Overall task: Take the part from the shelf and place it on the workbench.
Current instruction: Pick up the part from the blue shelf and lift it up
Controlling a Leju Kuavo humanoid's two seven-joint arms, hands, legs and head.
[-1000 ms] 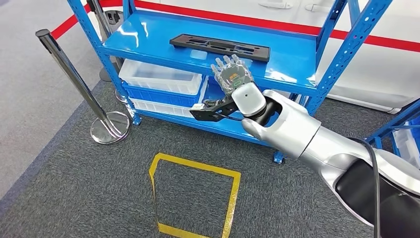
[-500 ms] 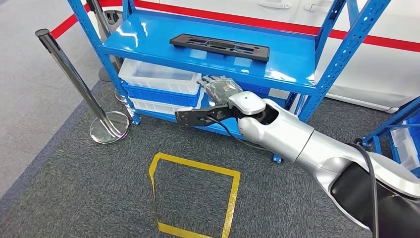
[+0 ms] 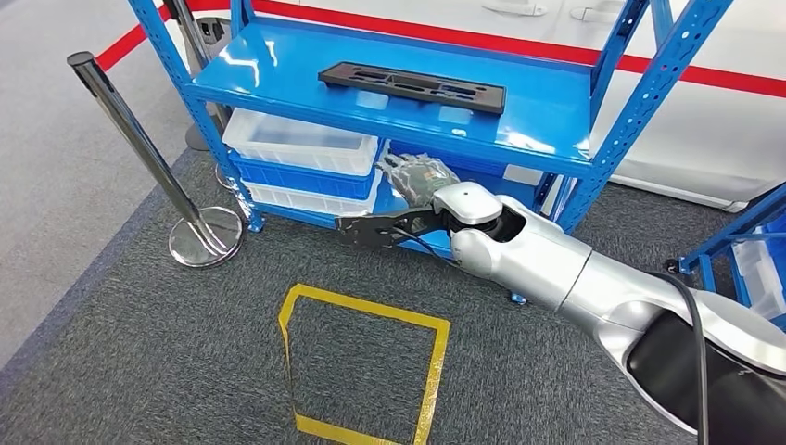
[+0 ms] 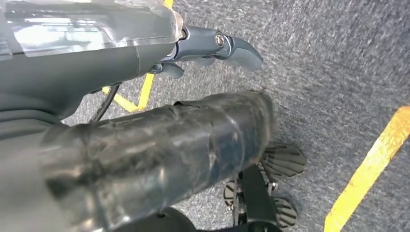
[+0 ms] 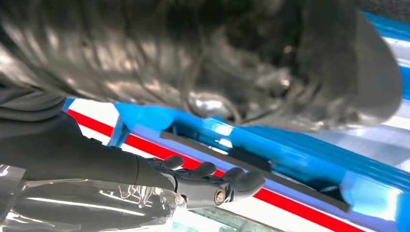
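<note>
Since the frame a second ago, the right robot hand [image 3: 422, 176] has dropped from in front of the top shelf's edge, where it stood upright with fingers pointing up, to a spot below that shelf board, turned flatter and reaching toward the lower level. Half a second ago it was already low; it has since shifted slightly to the robot's right. Its fingers [image 5: 239, 180] lie apart and only gently curved, holding nothing. The black bracket [image 3: 375, 227] at the wrist juts toward the robot's left.

The part [image 3: 412, 87], a long flat black piece with cut-outs, has not moved: it lies on the top level of the blue shelf [image 3: 269, 79], above and beyond the right robot hand and well apart from it. In the right wrist view the part [image 5: 251, 169] shows as a dark strip along the blue board past the fingertips.

The left robot hand [image 4: 145, 53] hangs over the floor, its fingers open and nearly straight, holding nothing.

Just to the left of the right robot hand, on the lower level, white bins [image 3: 301, 144] sit on blue bins [image 3: 297, 174]. The floor is grey carpet [image 3: 139, 352] with a yellow taped square [image 3: 366, 371] nearer the robot than the hand. A chrome stanchion [image 3: 148, 158] stands left of the shelf, and a red barrier belt runs in front of the white car behind.
</note>
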